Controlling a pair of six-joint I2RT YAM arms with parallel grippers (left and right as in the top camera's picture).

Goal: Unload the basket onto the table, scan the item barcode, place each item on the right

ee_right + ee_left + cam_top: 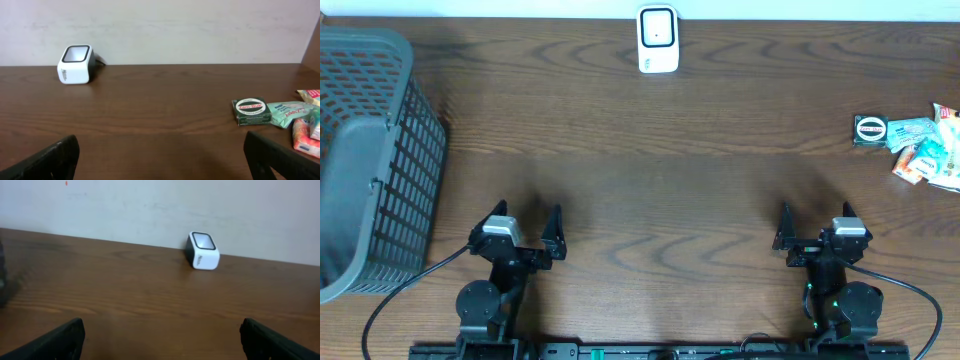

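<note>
A white barcode scanner [658,40] with a dark window stands at the table's far edge, also seen in the left wrist view [202,251] and the right wrist view [76,64]. At the far right lie a dark green box [870,129] [252,111] and several coloured packets [928,150] [290,113]. My left gripper [528,222] [162,337] rests open near the front edge, with nothing between its fingers. My right gripper [815,225] [162,157] is likewise open and empty, well short of the items.
A grey mesh basket [370,150] fills the left side of the table. Bare brown wood lies between both grippers and the scanner. A pale wall rises just behind the scanner.
</note>
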